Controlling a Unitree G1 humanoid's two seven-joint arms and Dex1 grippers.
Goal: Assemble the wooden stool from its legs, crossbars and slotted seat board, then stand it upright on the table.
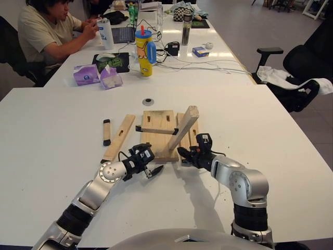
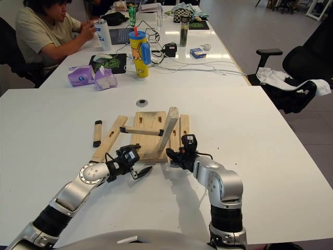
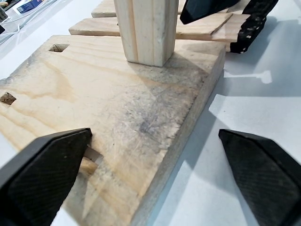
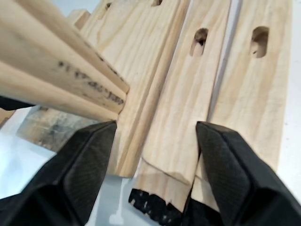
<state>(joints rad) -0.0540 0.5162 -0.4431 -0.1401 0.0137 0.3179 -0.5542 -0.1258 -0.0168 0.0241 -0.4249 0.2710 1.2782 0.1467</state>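
Stool parts half-built on white surface [image 1: 270, 135].
Centre: seat board [image 1: 156, 121] flat; one leg [image 1: 186, 129] stands tilted in its near-right corner w/ crossbar [image 1: 156, 130] jutting left. A loose leg [image 1: 118, 138] lies just left of board, two more legs [image 4: 183, 94] on its right; short dark-tipped bar [image 1: 106, 132] further left. Near edge: left pincer [image 1: 154, 171] wide open, one finger over wood, other over bare surface; right pincer [image 1: 184, 155] part open, straddling a loose leg's end.
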